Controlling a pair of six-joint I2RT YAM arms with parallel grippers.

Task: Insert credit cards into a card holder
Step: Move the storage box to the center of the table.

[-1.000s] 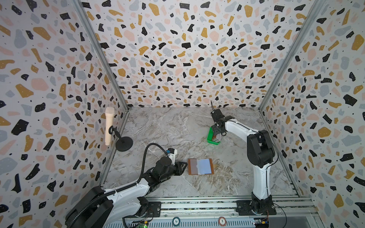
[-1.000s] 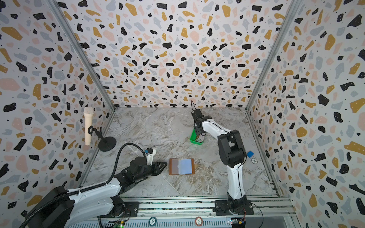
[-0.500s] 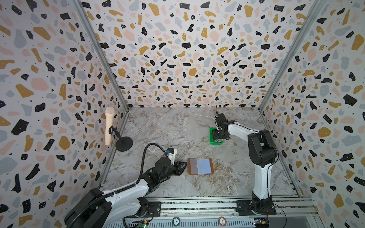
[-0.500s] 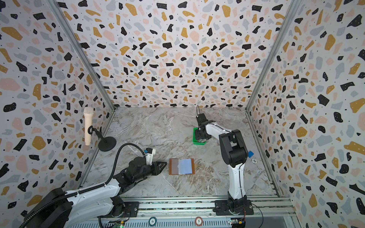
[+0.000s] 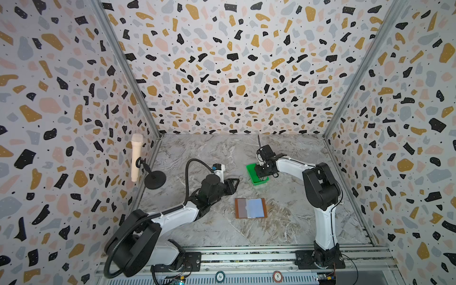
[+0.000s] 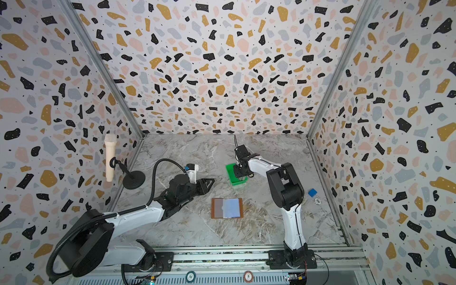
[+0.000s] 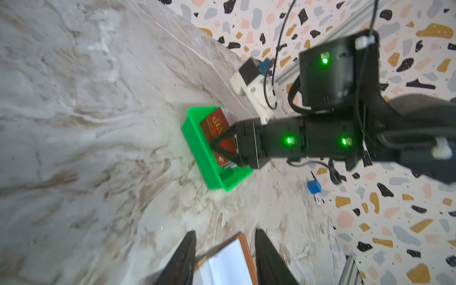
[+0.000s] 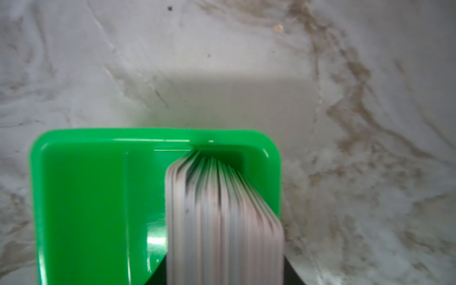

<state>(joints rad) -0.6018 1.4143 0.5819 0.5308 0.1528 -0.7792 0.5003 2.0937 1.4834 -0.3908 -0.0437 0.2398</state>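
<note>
Now your right gripper (image 5: pixel 262 173) clamps the stack of cards (image 8: pixel 222 209), on edge in the green tray (image 5: pixel 249 169) at far centre. The open card holder (image 5: pixel 251 208) lies nearer, slightly left, beside your empty, parted left gripper (image 5: pixel 234 183).

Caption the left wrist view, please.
Right gripper reaches into the green tray for the credit cards; card holder lies open nearby.

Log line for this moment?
right pincer: gripping credit cards in green tray | left pincer: open, empty | card holder: open, flat
</note>
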